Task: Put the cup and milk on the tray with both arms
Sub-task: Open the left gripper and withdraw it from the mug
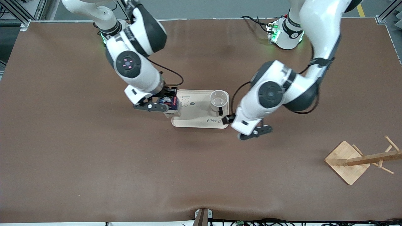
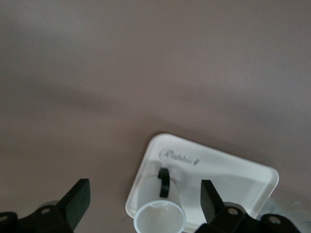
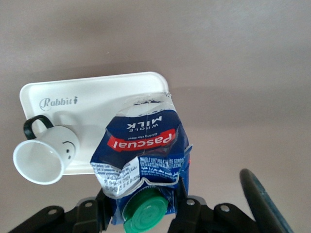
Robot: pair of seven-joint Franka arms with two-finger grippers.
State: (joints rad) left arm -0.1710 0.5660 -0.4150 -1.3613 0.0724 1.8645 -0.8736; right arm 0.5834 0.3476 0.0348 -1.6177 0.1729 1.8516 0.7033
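Note:
The cream tray (image 1: 194,116) lies mid-table. The white cup (image 1: 219,100) stands upright on it at the end toward the left arm, black handle toward the front camera. My right gripper (image 1: 169,108) is shut on the dark-blue milk (image 1: 171,102), holding it upright at the tray's edge toward the right arm; I cannot tell if it touches. In the right wrist view the gripper (image 3: 143,211) clamps the milk (image 3: 141,141) by its green-capped top, with the cup (image 3: 46,155) and tray (image 3: 97,94) below. My left gripper (image 1: 256,131) is open and empty beside the tray; its wrist view shows the gripper (image 2: 145,200), cup (image 2: 160,221) and tray (image 2: 223,170).
A wooden mug rack (image 1: 348,161) with a square base sits toward the left arm's end of the table, nearer the front camera. The brown table cover (image 1: 94,163) surrounds the tray.

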